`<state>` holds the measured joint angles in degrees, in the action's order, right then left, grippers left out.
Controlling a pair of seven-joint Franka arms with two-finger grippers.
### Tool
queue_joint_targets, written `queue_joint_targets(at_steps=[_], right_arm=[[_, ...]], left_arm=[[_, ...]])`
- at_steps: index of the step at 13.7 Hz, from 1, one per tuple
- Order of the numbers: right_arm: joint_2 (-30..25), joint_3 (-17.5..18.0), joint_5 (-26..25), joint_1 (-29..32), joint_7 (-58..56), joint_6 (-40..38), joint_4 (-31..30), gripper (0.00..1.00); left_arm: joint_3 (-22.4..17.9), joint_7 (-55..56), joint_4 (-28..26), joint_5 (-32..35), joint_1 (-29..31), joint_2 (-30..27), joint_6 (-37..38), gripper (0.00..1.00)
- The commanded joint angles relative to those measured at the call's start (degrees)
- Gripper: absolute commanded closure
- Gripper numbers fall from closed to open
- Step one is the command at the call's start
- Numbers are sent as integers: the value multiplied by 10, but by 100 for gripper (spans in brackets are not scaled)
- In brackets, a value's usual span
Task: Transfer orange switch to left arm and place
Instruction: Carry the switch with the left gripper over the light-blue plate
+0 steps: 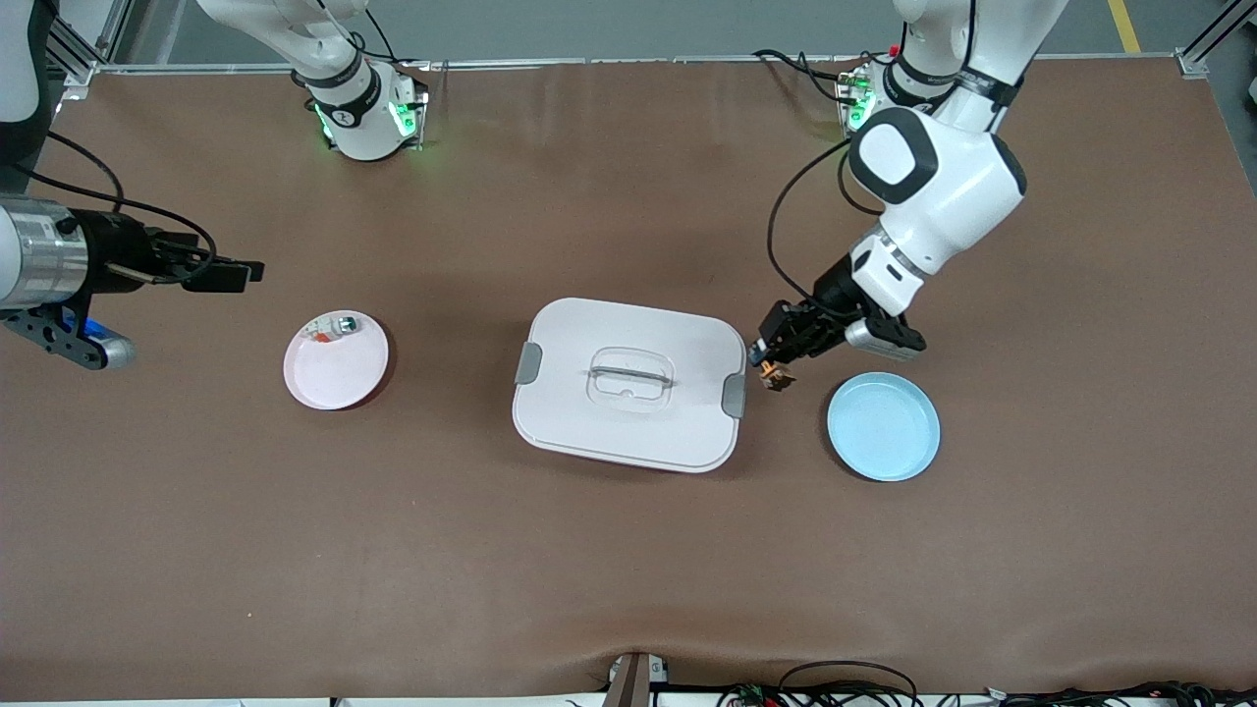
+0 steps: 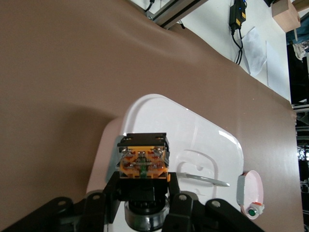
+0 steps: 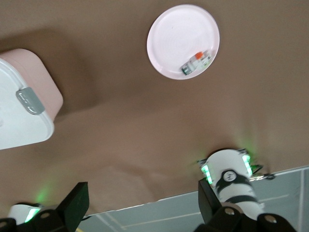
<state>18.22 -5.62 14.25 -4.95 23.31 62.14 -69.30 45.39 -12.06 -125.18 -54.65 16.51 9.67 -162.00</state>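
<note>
Left gripper (image 1: 775, 365) clamping orange switch (image 1: 777, 374), button face hidden, beside box (image 1: 628, 383)

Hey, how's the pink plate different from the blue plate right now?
The pink plate sits toward the right arm's end of the table; the blue plate sits toward the left arm's end, beside the box. The pink plate carries a small green-capped part; the blue plate is bare. The left gripper, shut on the orange switch, is near the blue plate. Both plates are round and shallow.
</note>
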Motion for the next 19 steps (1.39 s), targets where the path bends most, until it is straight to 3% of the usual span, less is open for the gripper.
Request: queue_joint_targets(at_steps=[1,3,5,7,13,19], right_arm=[[4,9,-33,19,-76,-11,21,0],[6,13,-81,16,-127,-11,43,0],[6,11,-92,19,-170,-12,45,0],[6,9,-100,21,-212,-17,45,0],[36,10,-110,28,-214,0,54,0],[49,12,-110,28,-214,23,58,0]], left_arm=[[5,5,-6,72,46,-5,39,98],[3,50,3,199,92,-10,117,98],[1,141,43,370,137,-12,234,98],[1,173,86,460,168,-18,326,98],[0,240,89,527,211,-101,419,98],[-1,314,93,545,227,-166,499,99]])
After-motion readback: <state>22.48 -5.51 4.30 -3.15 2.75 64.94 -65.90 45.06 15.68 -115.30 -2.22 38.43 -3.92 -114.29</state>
